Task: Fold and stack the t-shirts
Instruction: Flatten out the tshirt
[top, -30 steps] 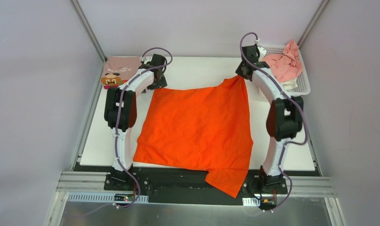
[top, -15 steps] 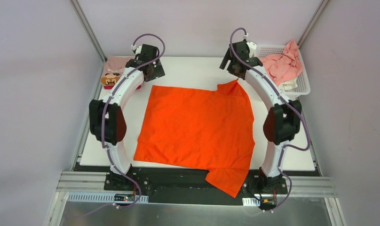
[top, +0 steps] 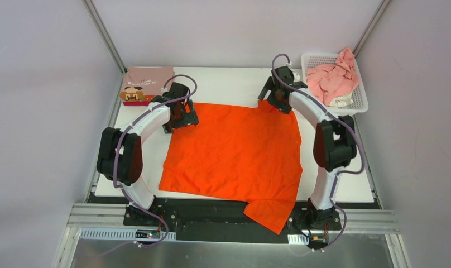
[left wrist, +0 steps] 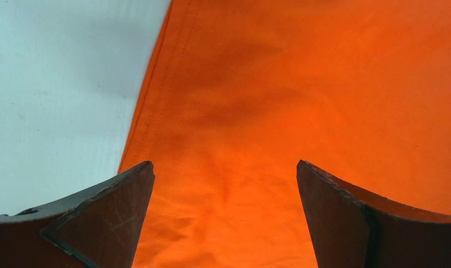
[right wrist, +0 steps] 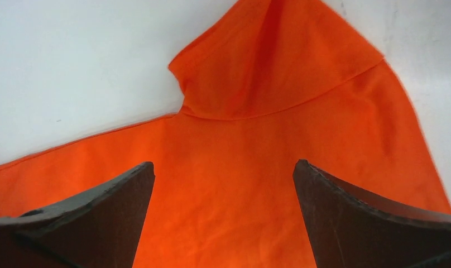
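A bright orange t-shirt (top: pixel 234 151) lies spread flat on the white table (top: pixel 229 84), and one sleeve (top: pixel 270 215) hangs over the near edge. My left gripper (top: pixel 182 118) hovers open over the shirt's far left corner. In the left wrist view its jaws (left wrist: pixel 224 167) stand wide apart over orange cloth (left wrist: pixel 301 84) and hold nothing. My right gripper (top: pixel 275 99) is open over the far right corner, where a small flap (right wrist: pixel 273 67) is turned up; its jaws (right wrist: pixel 223 167) are empty. A folded dusty-pink t-shirt with a pixel face (top: pixel 142 84) lies at the back left.
A white lattice basket (top: pixel 309 56) stands at the back right with crumpled pink shirts (top: pixel 335 78) in it. Metal frame posts rise at both back corners. The black base rail runs along the near edge under the hanging sleeve.
The right gripper let go of the shirt's far right corner and opened. The raised far right corner dropped onto the table. Both arms swung back, then came in over the far edge.
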Available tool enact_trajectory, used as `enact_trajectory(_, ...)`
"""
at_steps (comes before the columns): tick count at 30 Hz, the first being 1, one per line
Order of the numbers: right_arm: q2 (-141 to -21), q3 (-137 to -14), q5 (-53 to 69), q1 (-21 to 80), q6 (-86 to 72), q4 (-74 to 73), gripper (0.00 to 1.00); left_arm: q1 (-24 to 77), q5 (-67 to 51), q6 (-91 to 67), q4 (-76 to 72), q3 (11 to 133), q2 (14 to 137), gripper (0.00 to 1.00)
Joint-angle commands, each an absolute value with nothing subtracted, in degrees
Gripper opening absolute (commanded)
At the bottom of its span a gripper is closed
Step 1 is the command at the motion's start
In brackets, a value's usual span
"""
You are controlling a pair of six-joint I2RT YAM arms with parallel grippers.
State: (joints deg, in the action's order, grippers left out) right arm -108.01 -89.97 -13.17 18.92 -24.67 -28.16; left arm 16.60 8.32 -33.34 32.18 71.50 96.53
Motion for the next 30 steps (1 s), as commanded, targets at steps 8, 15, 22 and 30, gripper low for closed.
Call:
enact_trajectory(8, -123.98, -101.54, -4.93, 16.44, -31.76, -22.77, 1.0, 16.87, 6.99, -34.72, 26.4, 65.93, 99.52, 0.99)
enact_trajectory(15, -128.66, -106.85, -5.11, 16.19, -32.04, -22.16, 1.0, 16.88, 9.01, -34.89, 25.77, 63.93, 101.69, 0.99)
enact_trajectory(22, -134.82, -115.0, -5.58, 15.87, -31.63, -22.69, 1.0, 16.87, 10.82, -34.2, 25.8, 62.65, 102.66, 0.99)
enact_trajectory(30, -142.7, -126.12, -5.5, 14.6, -35.79, -16.03, 1.0, 16.81, 11.74, -33.68, 25.75, 62.08, 101.92, 0.99)
